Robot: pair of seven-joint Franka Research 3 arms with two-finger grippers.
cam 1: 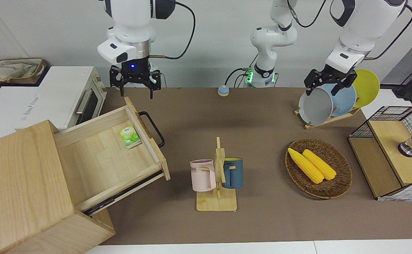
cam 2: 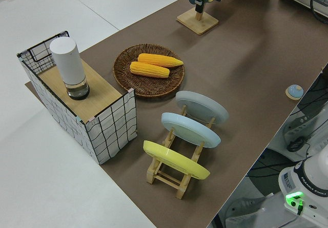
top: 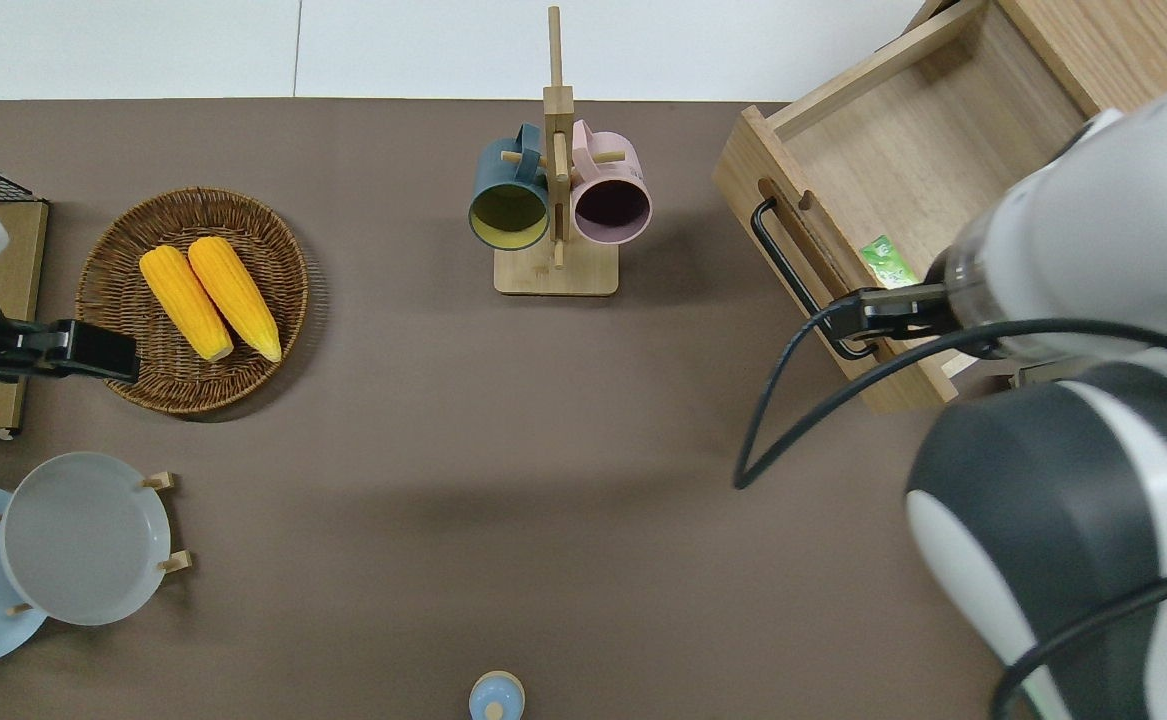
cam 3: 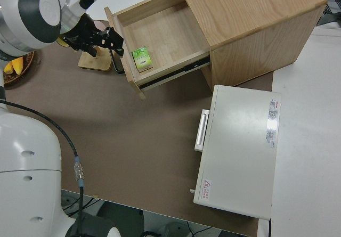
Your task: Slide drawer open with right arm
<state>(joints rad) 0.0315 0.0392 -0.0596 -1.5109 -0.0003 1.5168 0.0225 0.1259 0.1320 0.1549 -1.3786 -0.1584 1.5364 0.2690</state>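
Observation:
The drawer stands pulled far out of the pale wooden box, at the right arm's end of the table. Its black bar handle faces the table's middle. A small green packet lies inside against the drawer front. My right gripper, blue light at its wrist, hangs open and empty in the air over the robot-side end of the handle, not touching it. The right side view shows the right gripper beside the drawer front. In the overhead view the arm hides its fingers. My left arm is parked, its gripper open.
A white toaster oven stands beside the box, nearer to the robots. A mug rack with two mugs is mid-table. A wicker basket with corn, a plate rack and a wire-mesh box are toward the left arm's end.

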